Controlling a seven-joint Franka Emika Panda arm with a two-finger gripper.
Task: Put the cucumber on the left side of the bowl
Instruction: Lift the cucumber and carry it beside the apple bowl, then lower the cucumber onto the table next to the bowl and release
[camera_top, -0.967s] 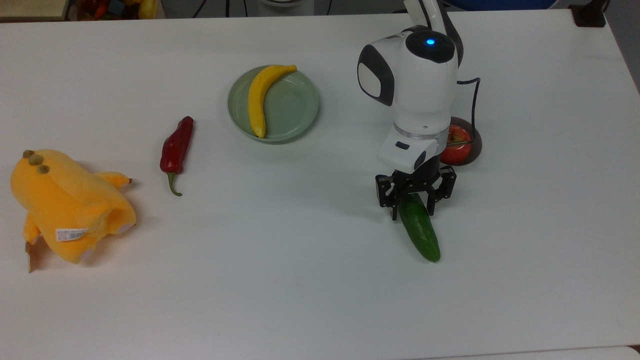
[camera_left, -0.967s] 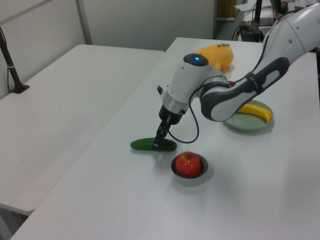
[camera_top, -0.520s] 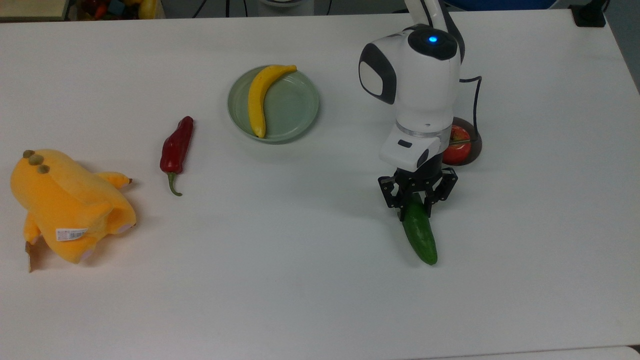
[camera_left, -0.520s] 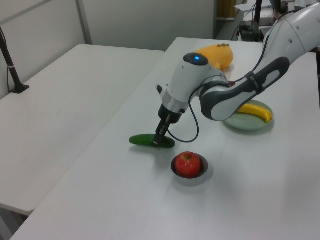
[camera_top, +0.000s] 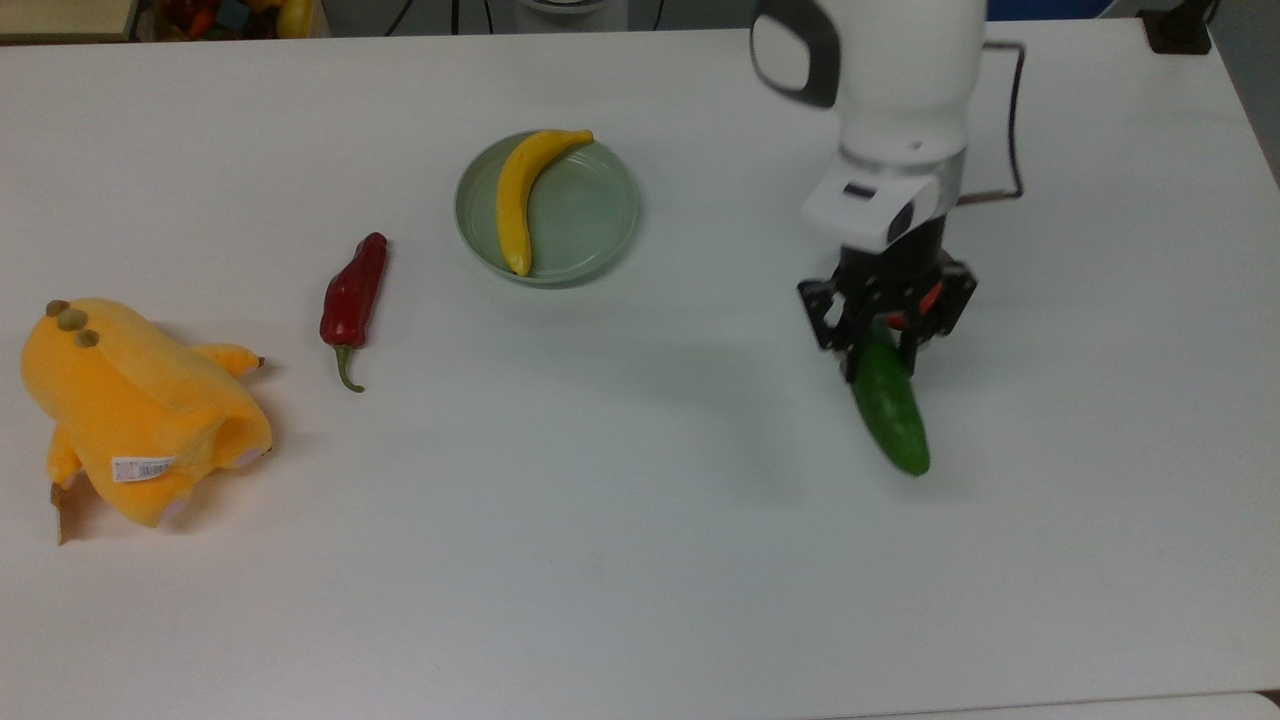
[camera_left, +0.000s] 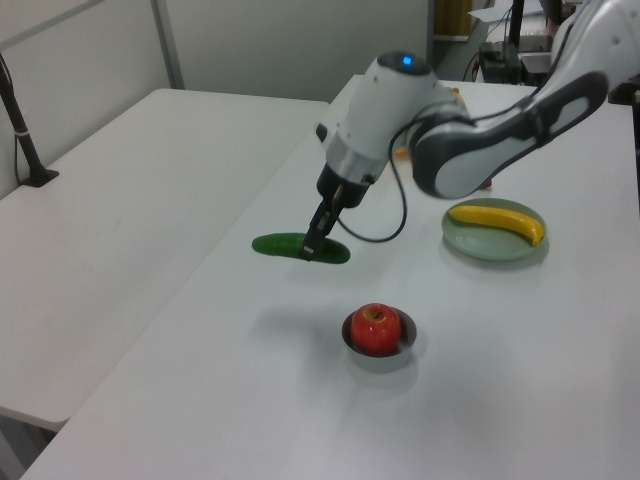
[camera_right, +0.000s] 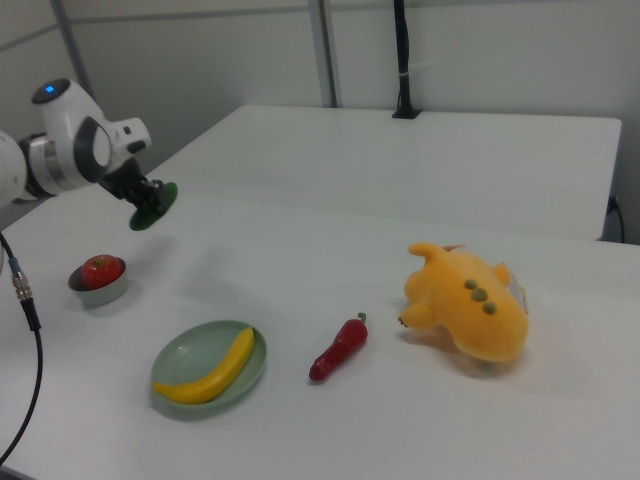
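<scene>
Left view puts my arm reaching in from the left view's right, elbow high, wrist bent downward so that my gripper (camera_left: 315, 243) points at the white table (camera_left: 200, 330). My fingers are clamped on the cucumber (camera_left: 298, 247) near its middle, and it hangs level, clear of the table with its shadow below it. The grey bowl (camera_left: 380, 345) with a red apple (camera_left: 377, 327) in it sits on the table nearer the camera, apart from the cucumber.

From the top view, my wrist housing covers the bowl; the cucumber (camera_top: 890, 410) sticks out from between my fingers toward the bottom of the frame. Well off to the top view's left lie the green plate (camera_top: 590, 215) with a banana (camera_top: 520, 195), a red chili (camera_top: 352, 292) and a yellow plush toy (camera_top: 130, 405).

In the right view my gripper (camera_right: 148, 205) holds the cucumber (camera_right: 155, 210) end-on above and beyond the bowl (camera_right: 98, 285).
</scene>
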